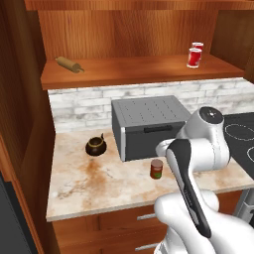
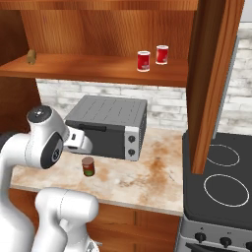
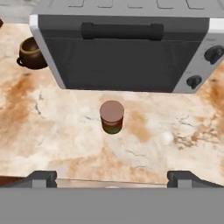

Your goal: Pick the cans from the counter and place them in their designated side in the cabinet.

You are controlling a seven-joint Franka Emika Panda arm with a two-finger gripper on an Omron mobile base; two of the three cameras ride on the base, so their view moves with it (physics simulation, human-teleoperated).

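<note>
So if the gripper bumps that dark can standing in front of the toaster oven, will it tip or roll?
The dark can stands upright, short and but taller than wide, so a bump could tip it. Knocked over, its round body would likely roll on the flat counter.

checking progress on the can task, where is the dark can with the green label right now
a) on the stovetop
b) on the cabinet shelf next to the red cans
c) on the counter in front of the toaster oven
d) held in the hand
c: the dark can stands upright on the counter just in front of the toaster oven, with the open hand short of it and empty.
</note>
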